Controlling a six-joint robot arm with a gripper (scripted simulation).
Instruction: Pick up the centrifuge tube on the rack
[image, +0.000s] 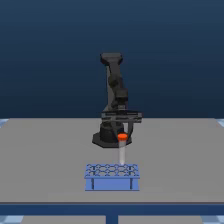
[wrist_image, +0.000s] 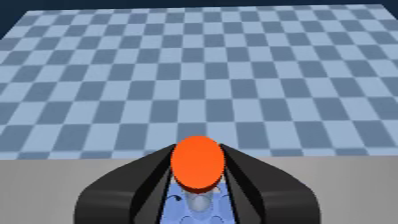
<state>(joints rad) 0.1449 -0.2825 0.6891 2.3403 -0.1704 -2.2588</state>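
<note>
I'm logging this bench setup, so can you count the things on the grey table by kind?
Tubes: 1, the orange-capped tube held just above the rack.
Racks: 1, the blue rack.
Robot arms: 1, its gripper around the tube's cap.
Total: 3

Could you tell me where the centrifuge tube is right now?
In the exterior view, the centrifuge tube is held upright near the centre, its lower end just above the blue rack, its orange cap between the end effector's fingers.
</note>
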